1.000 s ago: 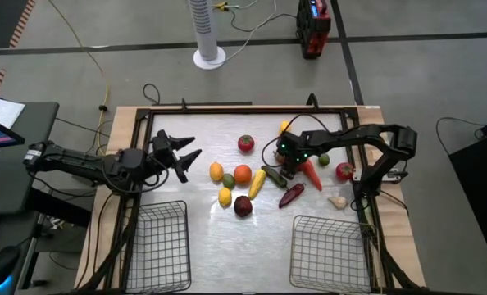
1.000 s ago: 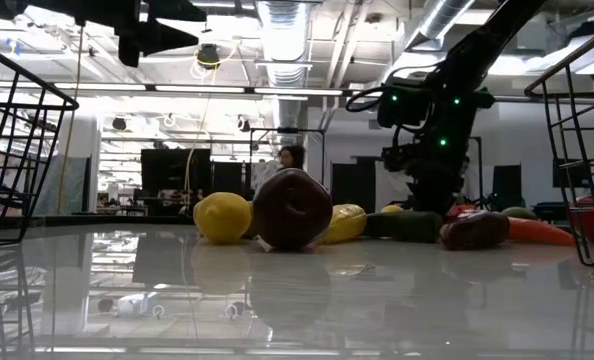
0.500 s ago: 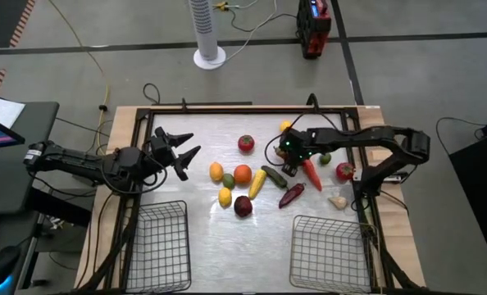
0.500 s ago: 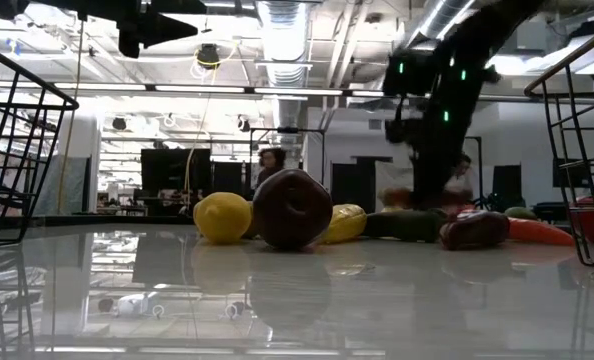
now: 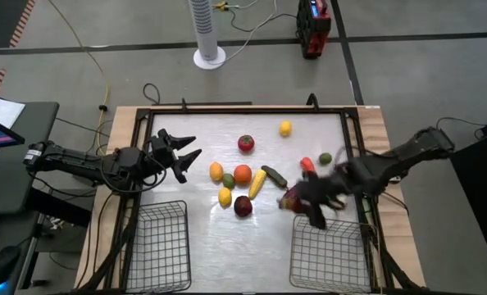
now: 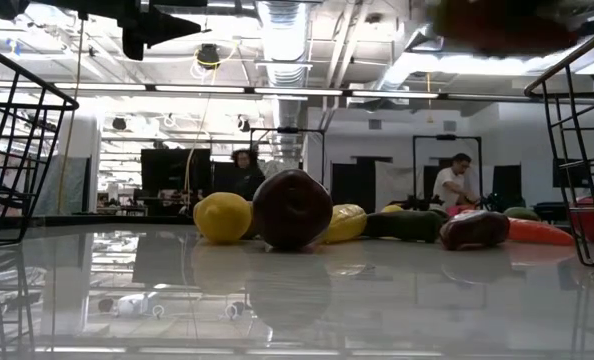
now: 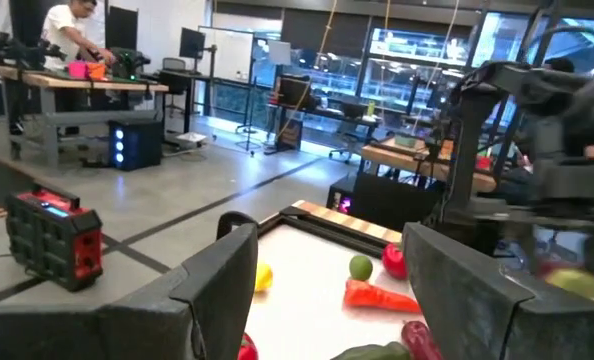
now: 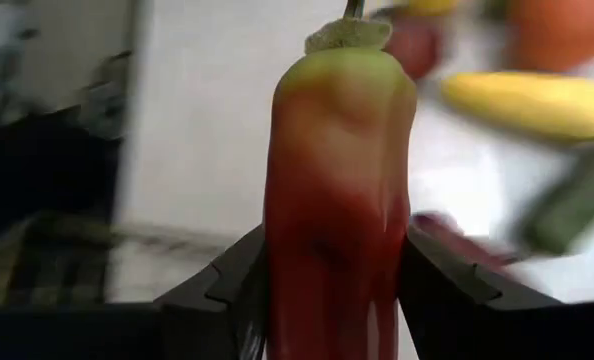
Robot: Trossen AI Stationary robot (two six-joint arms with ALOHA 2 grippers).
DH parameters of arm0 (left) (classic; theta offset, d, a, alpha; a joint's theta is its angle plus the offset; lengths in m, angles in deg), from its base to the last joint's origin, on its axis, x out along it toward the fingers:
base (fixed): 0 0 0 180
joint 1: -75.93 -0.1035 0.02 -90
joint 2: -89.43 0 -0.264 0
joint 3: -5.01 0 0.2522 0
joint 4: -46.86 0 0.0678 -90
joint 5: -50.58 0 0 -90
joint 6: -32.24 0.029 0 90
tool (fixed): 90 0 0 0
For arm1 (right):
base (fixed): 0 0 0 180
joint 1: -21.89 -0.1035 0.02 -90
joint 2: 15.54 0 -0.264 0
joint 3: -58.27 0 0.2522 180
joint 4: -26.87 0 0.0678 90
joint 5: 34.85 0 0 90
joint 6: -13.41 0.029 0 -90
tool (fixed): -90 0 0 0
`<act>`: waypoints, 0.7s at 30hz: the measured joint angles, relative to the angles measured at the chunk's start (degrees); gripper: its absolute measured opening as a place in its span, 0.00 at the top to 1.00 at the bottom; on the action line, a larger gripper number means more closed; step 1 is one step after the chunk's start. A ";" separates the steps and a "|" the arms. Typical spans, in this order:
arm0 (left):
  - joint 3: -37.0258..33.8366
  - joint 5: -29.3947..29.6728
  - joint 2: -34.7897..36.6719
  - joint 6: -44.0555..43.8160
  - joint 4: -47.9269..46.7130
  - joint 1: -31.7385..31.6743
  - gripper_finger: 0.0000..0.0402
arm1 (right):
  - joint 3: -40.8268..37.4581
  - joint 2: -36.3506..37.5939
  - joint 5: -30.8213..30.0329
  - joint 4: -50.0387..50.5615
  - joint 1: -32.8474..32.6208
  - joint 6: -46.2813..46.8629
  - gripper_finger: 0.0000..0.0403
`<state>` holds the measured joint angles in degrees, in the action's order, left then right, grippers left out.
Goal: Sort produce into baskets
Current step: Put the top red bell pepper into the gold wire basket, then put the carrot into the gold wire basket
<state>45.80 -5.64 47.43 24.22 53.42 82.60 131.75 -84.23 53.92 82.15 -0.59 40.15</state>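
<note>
Produce lies mid-table: a red tomato (image 5: pixel 246 144), an orange (image 5: pixel 242 174), a dark purple piece (image 5: pixel 243 206), a yellow lemon (image 5: pixel 285 127), a lime (image 5: pixel 325 158), a carrot (image 5: pixel 307 164) and a dark red chili (image 6: pixel 474 228). Two wire baskets stand at the near edge, one on the left (image 5: pixel 157 246) and one on the right (image 5: pixel 329 250). My right gripper (image 5: pixel 311 205), blurred, is over the table just beyond the right basket, shut on a red pepper (image 8: pixel 339 200). My left gripper (image 5: pixel 186 156) is open and empty at the table's left. My right gripper pinches the red pepper's two sides (image 8: pixel 277 280) between its two fingers, on the red lower body. The fingers lie along the pepper. Its yellow-green stem end (image 8: pixel 345 45) sticks out past the fingertips. The pepper is lifted clear of the table.
A dark green cucumber (image 5: pixel 274 176) and a long yellow piece (image 5: pixel 258 182) lie side by side among the produce. A wooden frame (image 5: pixel 366 111) borders the table. People (image 6: pixel 457 180) stand in the room far behind the table.
My right gripper has risen from among the produce at the table's middle right and swung toward the near edge and the right basket, carrying the red pepper. In the low view it has gone up to the picture's top.
</note>
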 joint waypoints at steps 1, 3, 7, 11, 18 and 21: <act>0.00 0.00 0.00 0.00 0.00 0.00 0.41 | 0.00 0.29 -0.32 -0.11 -2.89 2.24 0.48; 0.00 0.00 0.00 0.00 0.01 0.00 0.41 | 0.00 0.10 -1.77 -0.13 -8.45 6.89 0.48; 0.00 0.08 0.00 0.17 0.25 0.00 0.41 | 0.00 -2.17 -7.03 1.24 -17.39 15.02 0.46; 0.00 0.66 0.00 1.84 2.50 -0.04 0.41 | 0.00 -6.41 -10.97 5.04 -22.49 23.74 0.43; 0.00 -2.83 0.00 1.68 2.93 -0.04 0.41 | 0.02 -9.14 -6.49 8.90 -21.34 30.54 0.30; 0.00 -3.41 0.00 1.46 2.82 -0.04 0.41 | 0.25 -7.49 -4.19 8.31 -20.11 30.94 0.25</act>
<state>45.80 -9.05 47.43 25.69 56.24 82.56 132.00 -91.71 49.73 90.46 -20.70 71.09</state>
